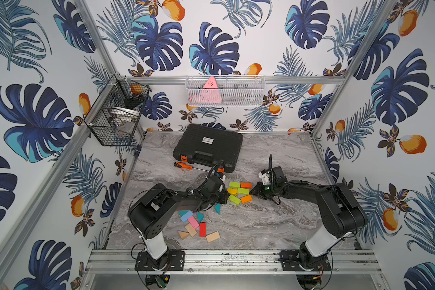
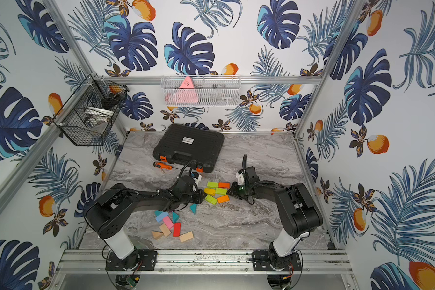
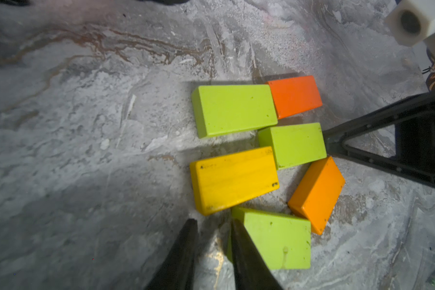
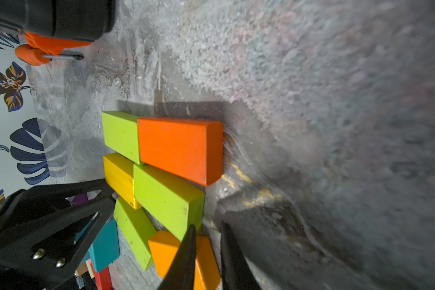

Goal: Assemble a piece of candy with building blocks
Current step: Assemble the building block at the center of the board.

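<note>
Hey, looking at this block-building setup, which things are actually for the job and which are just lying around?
For the job:
- green, yellow and orange blocks, grouped together
- loose blocks, scattered nearer the front

Just lying about:
- screwdriver
- black case
- black basket
- white basket

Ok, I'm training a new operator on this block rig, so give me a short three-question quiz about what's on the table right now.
1. How many blocks make up the cluster between the left pincer and the right pincer?
2. True or false: the cluster touches the black case.
3. Which colour is absent from the cluster? A) green B) blue C) orange
Key: 1) six; 2) false; 3) B
</note>
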Robot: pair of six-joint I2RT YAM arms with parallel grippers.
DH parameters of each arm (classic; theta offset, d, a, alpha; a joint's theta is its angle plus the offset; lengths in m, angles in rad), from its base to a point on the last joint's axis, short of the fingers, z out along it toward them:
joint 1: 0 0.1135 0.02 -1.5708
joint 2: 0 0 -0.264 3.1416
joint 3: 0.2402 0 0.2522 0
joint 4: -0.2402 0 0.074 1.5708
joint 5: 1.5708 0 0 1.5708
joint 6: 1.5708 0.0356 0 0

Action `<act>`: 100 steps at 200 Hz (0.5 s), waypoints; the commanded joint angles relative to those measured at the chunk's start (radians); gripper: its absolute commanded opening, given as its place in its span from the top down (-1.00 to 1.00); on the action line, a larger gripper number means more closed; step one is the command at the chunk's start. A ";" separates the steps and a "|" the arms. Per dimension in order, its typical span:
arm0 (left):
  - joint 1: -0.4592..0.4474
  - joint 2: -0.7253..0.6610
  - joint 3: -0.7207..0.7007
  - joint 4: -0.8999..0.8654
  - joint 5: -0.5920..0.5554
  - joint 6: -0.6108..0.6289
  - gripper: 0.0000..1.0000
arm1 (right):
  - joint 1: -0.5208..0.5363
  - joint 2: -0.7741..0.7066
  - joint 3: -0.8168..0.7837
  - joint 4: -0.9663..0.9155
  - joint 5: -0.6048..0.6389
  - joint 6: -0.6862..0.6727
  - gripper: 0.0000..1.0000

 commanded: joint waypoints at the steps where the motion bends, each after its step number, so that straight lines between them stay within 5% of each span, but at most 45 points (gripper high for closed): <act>1: 0.000 0.004 -0.030 -0.305 -0.046 -0.003 0.37 | 0.001 -0.010 -0.008 -0.109 0.098 -0.008 0.47; 100: 0.001 -0.024 -0.117 -0.252 0.004 -0.023 0.37 | 0.017 -0.095 -0.077 -0.168 0.088 0.007 0.55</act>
